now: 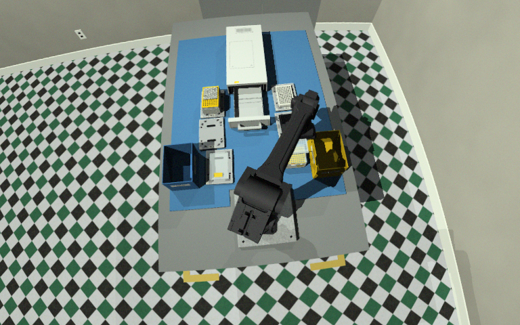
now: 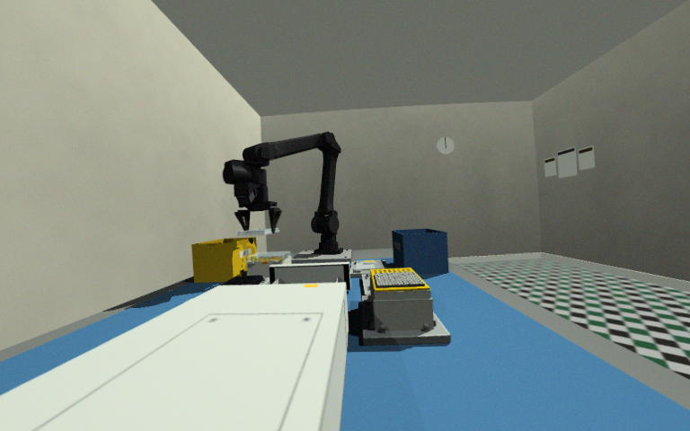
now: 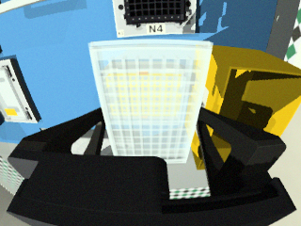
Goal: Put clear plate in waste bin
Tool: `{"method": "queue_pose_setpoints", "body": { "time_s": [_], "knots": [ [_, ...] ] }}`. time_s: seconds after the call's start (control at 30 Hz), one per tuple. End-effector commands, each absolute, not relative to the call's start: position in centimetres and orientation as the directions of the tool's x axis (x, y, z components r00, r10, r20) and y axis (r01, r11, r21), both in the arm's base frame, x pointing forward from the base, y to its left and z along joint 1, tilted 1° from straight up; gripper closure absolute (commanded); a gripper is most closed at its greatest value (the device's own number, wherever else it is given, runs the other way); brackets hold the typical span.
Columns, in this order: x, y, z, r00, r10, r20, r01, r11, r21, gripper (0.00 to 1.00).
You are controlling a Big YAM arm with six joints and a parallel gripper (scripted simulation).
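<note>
My gripper (image 2: 258, 219) (image 3: 150, 112) is shut on the clear plate (image 1: 303, 145) (image 2: 258, 232) (image 3: 150, 101) and holds it level by its long sides, well above the bench. The plate hangs over a nest holding a yellow plate (image 1: 296, 160), whose grid shows through it in the wrist view. The yellow waste bin W1 (image 1: 330, 170) (image 2: 216, 259) (image 3: 251, 88) stands upright and open just beside the plate, at the bench's right edge. In the top view the arm hides the fingers.
Nest N4 with a black plate (image 1: 284, 122) lies just beyond the gripper, with a white plate (image 1: 284, 95) behind it. A white instrument (image 1: 245, 53) (image 2: 203, 345) with an open drawer (image 1: 249, 107) fills the middle. A blue bin (image 1: 178, 180) (image 2: 420, 249) and a yellow tip box (image 1: 210, 97) (image 2: 399, 279) stand on the far side.
</note>
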State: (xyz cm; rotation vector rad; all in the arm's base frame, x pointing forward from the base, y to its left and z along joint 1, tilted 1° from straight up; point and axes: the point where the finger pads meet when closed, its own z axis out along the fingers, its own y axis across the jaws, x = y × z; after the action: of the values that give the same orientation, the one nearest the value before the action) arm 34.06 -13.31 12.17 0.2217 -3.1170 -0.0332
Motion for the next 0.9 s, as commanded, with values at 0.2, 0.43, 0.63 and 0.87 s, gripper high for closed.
{"method": "queue_pose_setpoints", "body": {
  "time_s": [0.2,0.43,0.63,0.87],
  "knots": [
    [35.8,-17.2,13.7,-0.988,-0.152,-0.030,-0.152,0.988,-0.011,1.00],
    [35.5,-18.6,13.7,-0.988,-0.152,-0.030,-0.152,0.988,-0.012,1.00],
    [35.1,-20.3,13.6,-0.988,-0.152,-0.028,-0.152,0.988,-0.015,1.00],
    [34.6,-22.2,13.6,-0.988,-0.152,-0.025,-0.152,0.988,-0.015,1.00]
  ]
}}
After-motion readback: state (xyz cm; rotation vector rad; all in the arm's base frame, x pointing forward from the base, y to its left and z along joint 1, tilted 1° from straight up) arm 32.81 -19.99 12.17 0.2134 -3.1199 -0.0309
